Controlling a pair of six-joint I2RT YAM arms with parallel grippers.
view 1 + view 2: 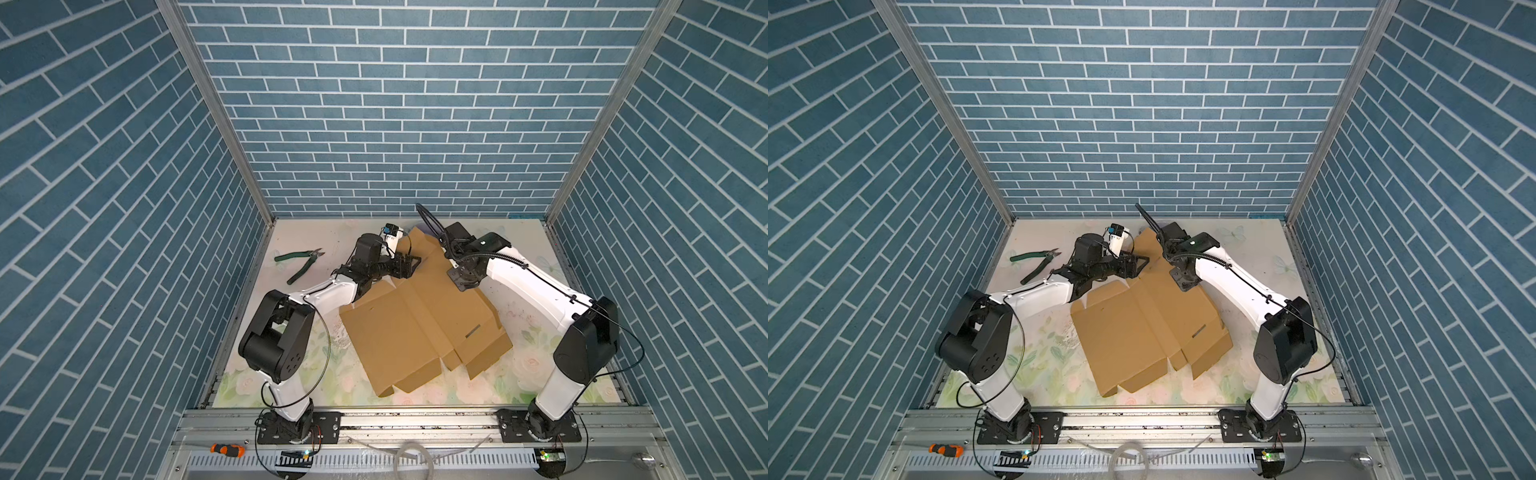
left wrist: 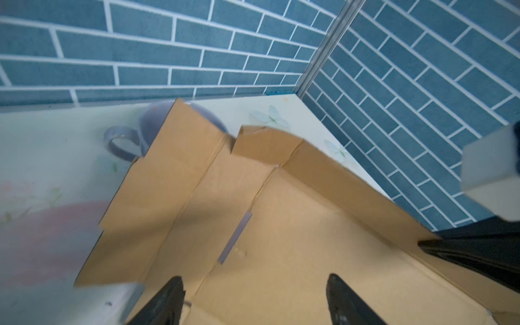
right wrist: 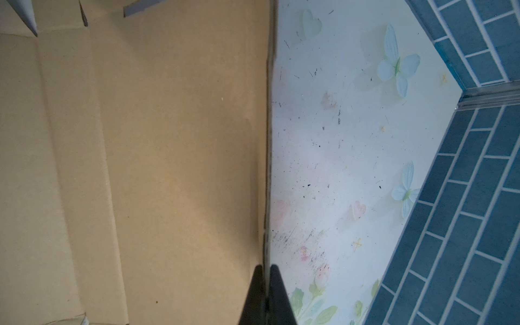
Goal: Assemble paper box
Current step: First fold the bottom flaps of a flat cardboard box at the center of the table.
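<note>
The paper box (image 1: 415, 328), a brown die-cut sheet w/ creases, slots & tabs that is not yet folded into a box, lies across the ctr of the floral table (image 1: 345, 390). It is mostly flat and runs from near the front edge back toward the far wall in both top views. The left gripper (image 2: 254, 281) hovers over the sheet's far-left part. In the left wrist view its two black fingers (image 2: 171, 298) stand wide apart w/ nothing btwn them, the cardboard spreads below and ahead, and a narrow slot (image 2: 236, 239) in the panel sits just in front. In a top view that gripper (image 1: 411, 264) sits by the sheet's left edge, near the far end. The right gripper (image 3: 266, 270) is pinched tight on the box's right-hand panel. The right wrist view shows the thin cardboard edge running straight out from btwn the closed tips, w/ brown panel on one side and bare table on the other. So that panel stands raised, not flat, and the left wrist view shows it as a tilted wall along the sheet's right side. A lavender mug (image 2: 152, 123) stands at the sheet's far end, partly hidden behind a flap — touching or not, can't tell. Green-handled cutters (image 1: 311, 257) lie on the table left of the left arm, apart from the box.
</note>
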